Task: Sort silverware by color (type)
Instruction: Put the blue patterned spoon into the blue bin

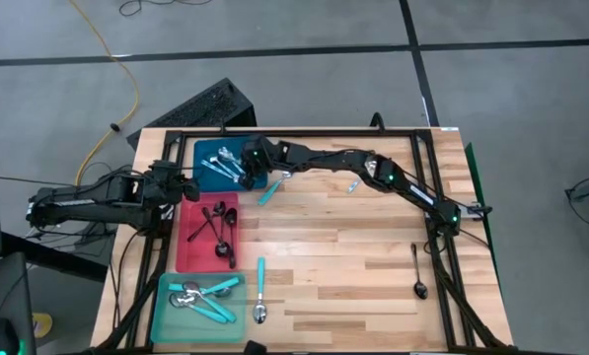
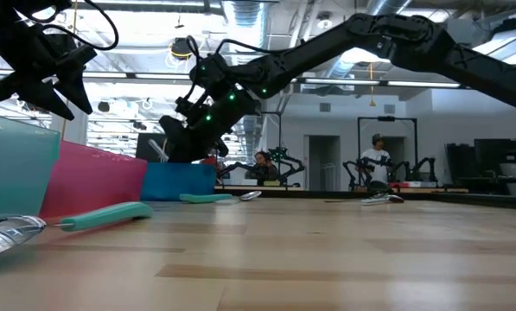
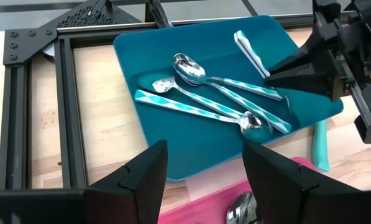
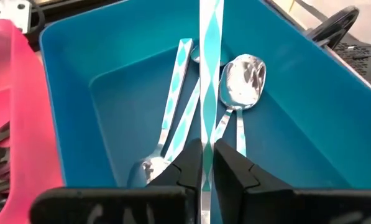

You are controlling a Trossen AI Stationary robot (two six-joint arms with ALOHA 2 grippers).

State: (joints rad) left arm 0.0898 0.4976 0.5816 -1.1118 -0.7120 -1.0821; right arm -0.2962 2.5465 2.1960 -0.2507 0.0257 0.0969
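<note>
blue tray: blocked by right tool | left tool: beside tray | table centre: open

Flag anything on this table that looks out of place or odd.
Four spoons lie loose on the wood, outside the trays: a turquoise-handled spoon beside the teal tray, another turquoise-handled one by the blue tray, a small one mid-table, and a black spoon alone near the right edge.

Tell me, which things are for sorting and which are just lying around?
For sorting: right gripper, holding a striped spoon; left gripper, waiting by the red tray; black spoons; loose turquoise spoon; loose black spoon.
Lying around: black box on the floor; yellow cable.
</note>
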